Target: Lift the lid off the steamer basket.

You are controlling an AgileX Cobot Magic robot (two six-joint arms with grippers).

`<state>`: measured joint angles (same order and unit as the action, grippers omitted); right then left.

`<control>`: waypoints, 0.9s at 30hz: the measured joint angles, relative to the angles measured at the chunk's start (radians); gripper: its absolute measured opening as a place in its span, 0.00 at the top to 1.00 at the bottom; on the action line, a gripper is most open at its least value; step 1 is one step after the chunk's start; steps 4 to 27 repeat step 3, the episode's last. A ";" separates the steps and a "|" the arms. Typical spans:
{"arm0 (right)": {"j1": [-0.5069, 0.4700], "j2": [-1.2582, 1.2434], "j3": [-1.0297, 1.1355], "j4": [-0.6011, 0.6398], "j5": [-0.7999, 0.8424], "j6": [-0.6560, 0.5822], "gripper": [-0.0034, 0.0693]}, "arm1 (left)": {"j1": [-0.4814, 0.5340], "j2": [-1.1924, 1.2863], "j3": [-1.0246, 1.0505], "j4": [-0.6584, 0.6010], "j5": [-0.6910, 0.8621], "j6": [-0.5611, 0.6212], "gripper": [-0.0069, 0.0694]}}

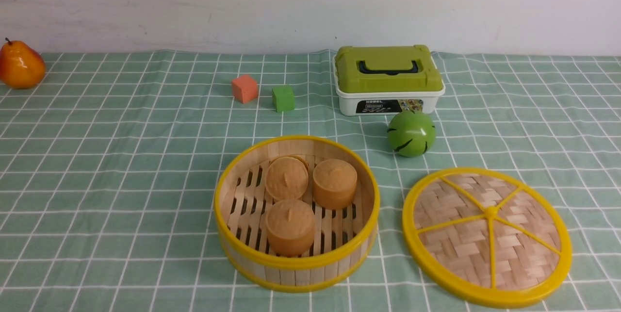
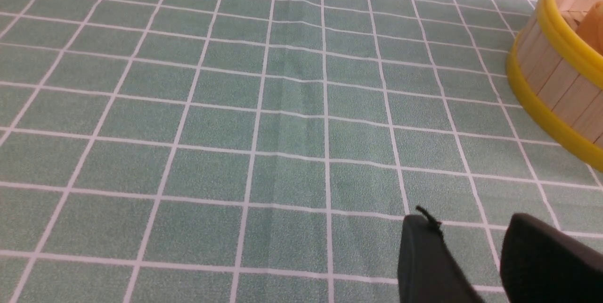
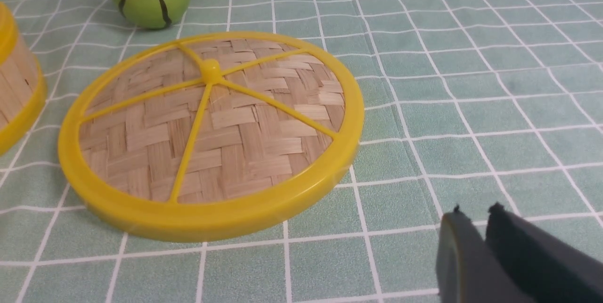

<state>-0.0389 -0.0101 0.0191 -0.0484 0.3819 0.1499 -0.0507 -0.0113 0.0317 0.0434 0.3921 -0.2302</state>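
The steamer basket (image 1: 297, 259) stands uncovered near the table's front centre, with three brown buns (image 1: 290, 225) on its slatted floor. Part of its wall also shows in the left wrist view (image 2: 551, 81). The lid (image 1: 486, 234), a woven bamboo disc with a yellow rim and spokes, lies flat on the cloth to the right of the basket, apart from it. It also shows in the right wrist view (image 3: 212, 133). My left gripper (image 2: 471, 227) is open and empty over bare cloth left of the basket. My right gripper (image 3: 475, 212) is shut and empty, off the lid's near right. Neither gripper shows in the front view.
A green ball (image 1: 411, 133) sits behind the lid. A white box with a green top (image 1: 388, 79) stands behind that. An orange cube (image 1: 244, 89) and a green cube (image 1: 283, 98) lie at the back centre. A pear (image 1: 20, 65) is at the far left.
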 joint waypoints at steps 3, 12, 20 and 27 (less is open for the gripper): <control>0.000 0.000 0.000 0.000 0.000 0.000 0.86 | 0.000 0.000 0.000 0.000 0.000 0.000 0.60; 0.000 0.000 0.000 0.000 0.000 0.000 0.86 | 0.000 0.000 0.000 0.000 0.000 0.000 0.60; 0.000 0.000 0.000 0.000 0.000 0.000 0.86 | 0.000 0.000 0.000 0.000 0.000 0.000 0.60; 0.000 0.000 0.000 0.000 0.000 0.000 0.86 | 0.000 0.000 0.000 0.000 0.000 0.000 0.60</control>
